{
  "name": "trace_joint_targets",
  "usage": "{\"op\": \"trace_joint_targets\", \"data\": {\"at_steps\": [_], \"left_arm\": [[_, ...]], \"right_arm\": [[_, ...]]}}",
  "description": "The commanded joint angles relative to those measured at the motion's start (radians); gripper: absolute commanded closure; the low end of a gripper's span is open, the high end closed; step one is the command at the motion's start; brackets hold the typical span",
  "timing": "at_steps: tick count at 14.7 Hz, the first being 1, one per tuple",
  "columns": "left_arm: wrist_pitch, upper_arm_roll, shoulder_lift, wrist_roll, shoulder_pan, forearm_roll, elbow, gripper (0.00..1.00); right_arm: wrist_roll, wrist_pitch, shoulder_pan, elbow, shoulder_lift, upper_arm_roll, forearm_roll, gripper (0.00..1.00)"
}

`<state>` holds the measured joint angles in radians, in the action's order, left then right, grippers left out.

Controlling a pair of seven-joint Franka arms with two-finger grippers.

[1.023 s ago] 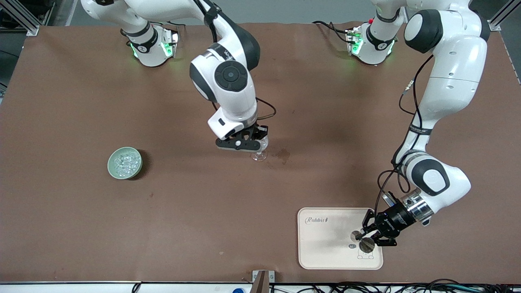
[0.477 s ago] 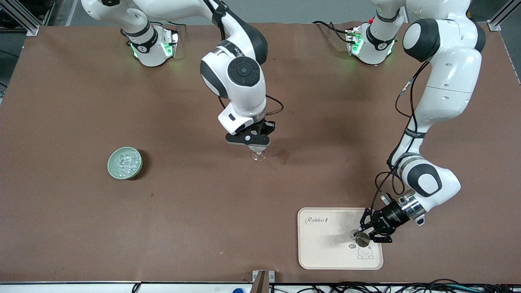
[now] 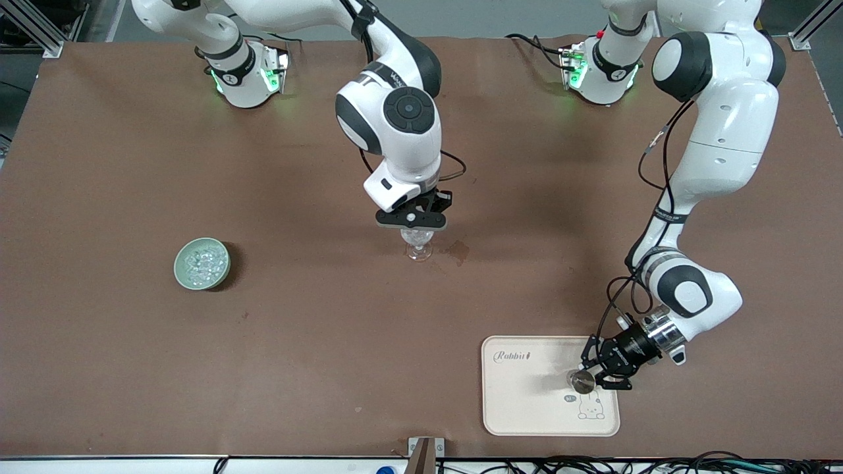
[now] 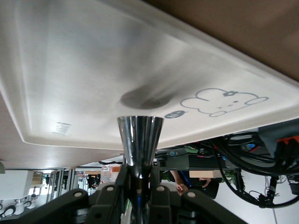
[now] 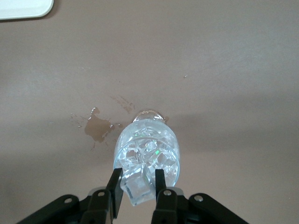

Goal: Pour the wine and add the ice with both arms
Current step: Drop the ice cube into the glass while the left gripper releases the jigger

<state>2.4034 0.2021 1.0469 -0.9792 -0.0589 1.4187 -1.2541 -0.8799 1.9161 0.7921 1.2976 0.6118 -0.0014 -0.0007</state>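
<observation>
A chunk of ice (image 5: 136,185) is pinched between the fingers of the right gripper (image 3: 411,222), held directly over the rim of the wine glass (image 3: 417,245) at mid-table. More ice is seen in the green bowl (image 3: 201,263) toward the right arm's end. A steel jigger (image 4: 139,143) is clamped by the left gripper (image 3: 602,374) over the white tray (image 3: 527,401) near the table's front edge.
</observation>
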Motion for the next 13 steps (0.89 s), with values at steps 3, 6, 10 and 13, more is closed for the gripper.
{"op": "trace_joint_targets", "data": {"at_steps": [3, 6, 10, 13], "left_arm": [[-0.093, 0.003, 0.001, 0.028, -0.032, 0.020, -0.008, 0.97], [-0.093, 0.003, 0.015, 0.034, -0.032, 0.020, -0.007, 0.90], [-0.093, 0.003, 0.027, 0.050, -0.032, 0.011, -0.007, 0.66], [-0.093, 0.002, 0.016, 0.042, -0.022, 0.005, -0.005, 0.00]], "right_arm": [[-0.024, -0.002, 0.012, -0.023, 0.013, -0.009, -0.034, 0.93], [-0.024, -0.002, 0.006, -0.023, 0.014, -0.009, -0.041, 0.93], [-0.024, 0.027, 0.010, -0.015, 0.019, -0.009, -0.054, 0.50], [-0.024, 0.027, 0.010, -0.017, 0.019, -0.009, -0.056, 0.20]]}}
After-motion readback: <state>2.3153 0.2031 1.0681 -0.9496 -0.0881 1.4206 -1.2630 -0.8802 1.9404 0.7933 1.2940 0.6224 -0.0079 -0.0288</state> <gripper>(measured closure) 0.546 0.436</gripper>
